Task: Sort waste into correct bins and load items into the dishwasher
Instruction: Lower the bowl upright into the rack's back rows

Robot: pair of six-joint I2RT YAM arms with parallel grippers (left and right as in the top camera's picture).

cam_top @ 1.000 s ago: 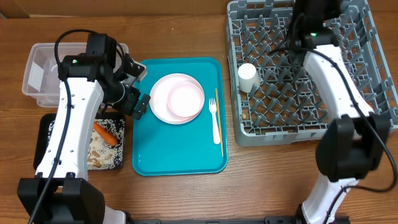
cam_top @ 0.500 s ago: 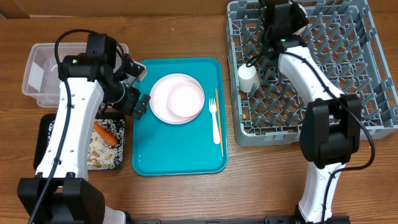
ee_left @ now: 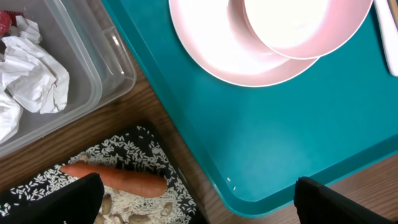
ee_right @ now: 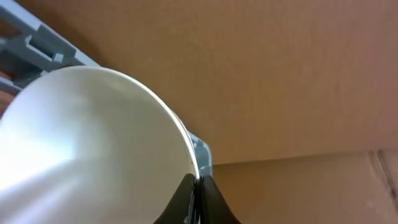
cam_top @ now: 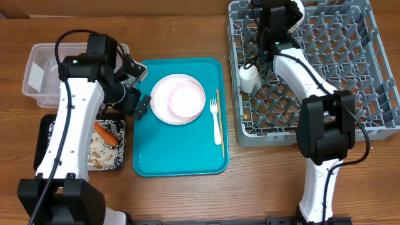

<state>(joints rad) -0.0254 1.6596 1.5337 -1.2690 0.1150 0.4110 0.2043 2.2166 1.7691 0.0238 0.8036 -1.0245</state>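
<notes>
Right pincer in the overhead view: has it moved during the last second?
Yes. The right pincer, pinching a white bowl, has shifted left along the grey rack's far edge, to its far-left corner.

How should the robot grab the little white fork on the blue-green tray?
Grip the fork around the middle of its handle, coming straight down from above. It lies flat on the teal tray with its tines pointing to the far edge, so only a pinch across the thin handle fits. The wooden stick lies close on its right and might get caught too.
</notes>
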